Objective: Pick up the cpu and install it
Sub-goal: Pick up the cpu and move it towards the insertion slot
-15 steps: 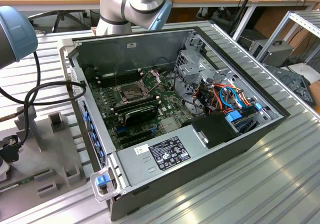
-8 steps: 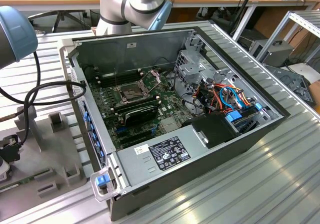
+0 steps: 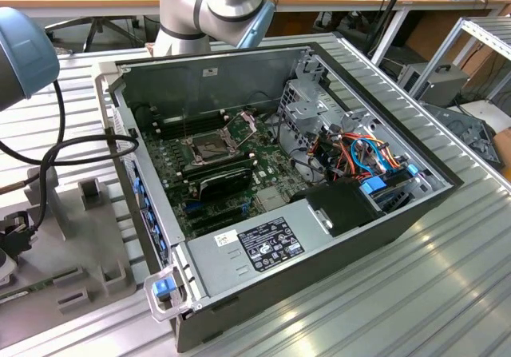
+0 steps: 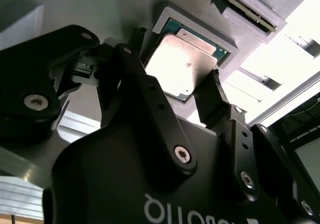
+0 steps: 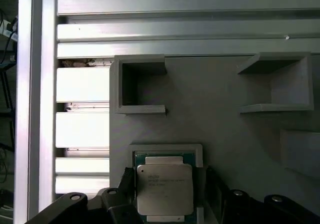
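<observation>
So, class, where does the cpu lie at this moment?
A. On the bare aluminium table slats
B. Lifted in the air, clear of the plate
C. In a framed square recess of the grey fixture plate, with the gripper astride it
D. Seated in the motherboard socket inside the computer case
C: in the first wrist view the cpu sits flat in its framed recess on the grey fixture plate, with the open gripper astride it.

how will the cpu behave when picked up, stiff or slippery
Probably stiff: the cpu is a thin flat metal-faced plate. Its shiny face may be slippery. Nested in the grey holder, it likely won't slide if nudged.
</observation>
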`<state>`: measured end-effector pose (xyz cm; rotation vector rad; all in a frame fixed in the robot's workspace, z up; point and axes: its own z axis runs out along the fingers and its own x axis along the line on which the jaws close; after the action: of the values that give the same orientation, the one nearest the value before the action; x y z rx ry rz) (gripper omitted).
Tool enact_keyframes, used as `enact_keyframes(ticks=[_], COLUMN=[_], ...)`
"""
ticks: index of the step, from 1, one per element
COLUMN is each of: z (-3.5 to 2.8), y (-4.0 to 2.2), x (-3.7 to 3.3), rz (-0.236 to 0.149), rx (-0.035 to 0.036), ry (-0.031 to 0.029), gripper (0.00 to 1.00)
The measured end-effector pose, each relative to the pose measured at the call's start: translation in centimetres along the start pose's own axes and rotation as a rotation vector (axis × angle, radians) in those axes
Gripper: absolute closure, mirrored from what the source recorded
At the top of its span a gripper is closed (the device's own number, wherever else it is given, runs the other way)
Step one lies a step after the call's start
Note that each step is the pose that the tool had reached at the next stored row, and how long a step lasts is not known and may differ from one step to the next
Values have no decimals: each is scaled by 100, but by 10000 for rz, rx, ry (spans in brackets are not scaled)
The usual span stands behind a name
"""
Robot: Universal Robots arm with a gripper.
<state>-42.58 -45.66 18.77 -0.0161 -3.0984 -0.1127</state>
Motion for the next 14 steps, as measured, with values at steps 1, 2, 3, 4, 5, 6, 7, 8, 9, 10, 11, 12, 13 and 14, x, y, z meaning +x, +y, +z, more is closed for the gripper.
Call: enact_keyframes(ticks=[1, 2, 3, 4, 5, 6, 7, 8, 9, 10, 11, 12, 13, 14], z=[0, 1, 1, 0, 0, 0, 0, 1, 2, 2, 4, 4, 4, 6], y=[-1, -1, -1, -1, -1, 0, 2, 4, 7, 11, 17, 27, 37, 44], x=[0, 1, 1, 2, 2, 3, 5, 11, 14, 18, 21, 22, 24, 28], rz=[0, 2, 3, 4, 5, 5, 6, 8, 7, 5, 5, 5, 6, 7], rx=[30, 69, 99, 120, 124, 125, 126, 126, 125, 125, 126, 137, 156, 168], ry=[-1, -2, -2, 0, 0, -1, -1, -1, -2, -2, -2, -2, -1, -3], gripper=[32, 32, 32, 32, 32, 32, 32, 32, 32, 32, 32, 32, 32, 32])
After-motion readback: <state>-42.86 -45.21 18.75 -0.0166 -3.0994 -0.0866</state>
